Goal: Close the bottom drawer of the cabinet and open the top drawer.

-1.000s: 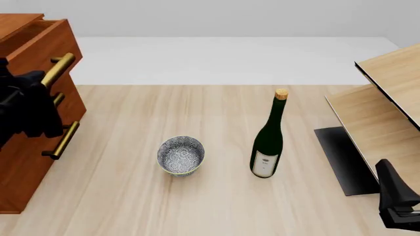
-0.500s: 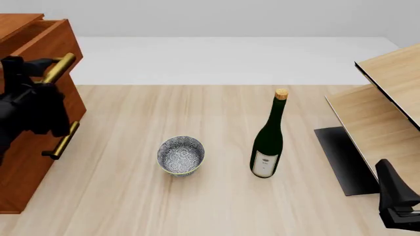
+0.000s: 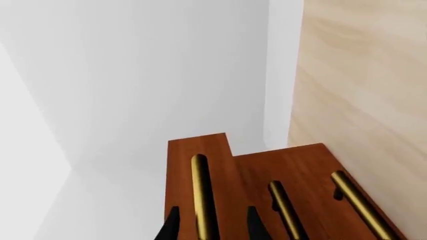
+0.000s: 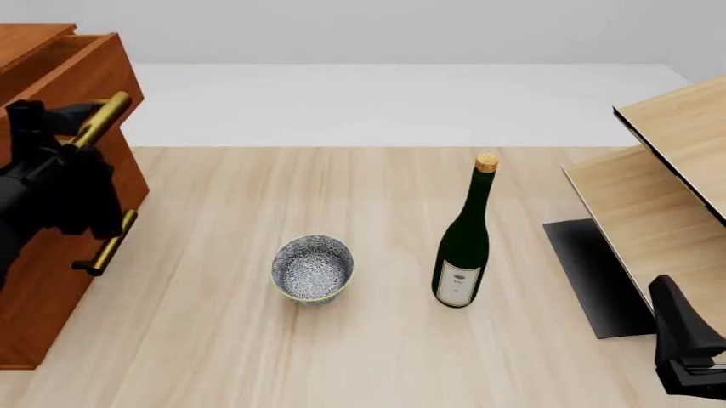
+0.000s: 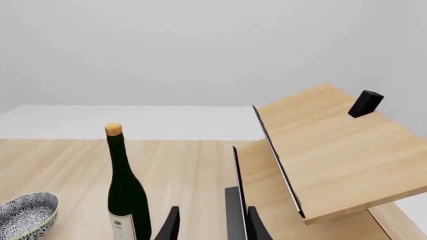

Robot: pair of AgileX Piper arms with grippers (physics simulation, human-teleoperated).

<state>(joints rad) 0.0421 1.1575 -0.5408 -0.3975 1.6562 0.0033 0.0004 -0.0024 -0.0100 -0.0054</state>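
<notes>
The cabinet [image 4: 40, 289] stands at the table's left edge. Its top drawer [image 4: 97, 72] juts out a little past the two below. My left gripper [image 4: 63, 127] is at that drawer's brass handle [image 4: 108, 110]. In the left wrist view the open gripper [image 3: 212, 227] has the top handle [image 3: 199, 190] between its fingertips, and I cannot tell if they touch it. The bottom drawer [image 4: 57, 272] looks flush with the middle one, its handle [image 4: 111, 242] showing below my arm. My right gripper [image 4: 686, 361] rests open at the near right, holding nothing.
A patterned bowl [image 4: 312, 269] and a green corked bottle [image 4: 463, 246] stand mid-table. A pale-wood shelf unit [image 4: 669, 170] and a black pad [image 4: 590, 272] occupy the right side. The middle handle [image 3: 287, 210] and bottom handle [image 3: 360, 205] lie beside the gripped one.
My left gripper shifted slightly up and to the right by the top drawer's handle, then held still. The drawers and the right arm have not moved.
</notes>
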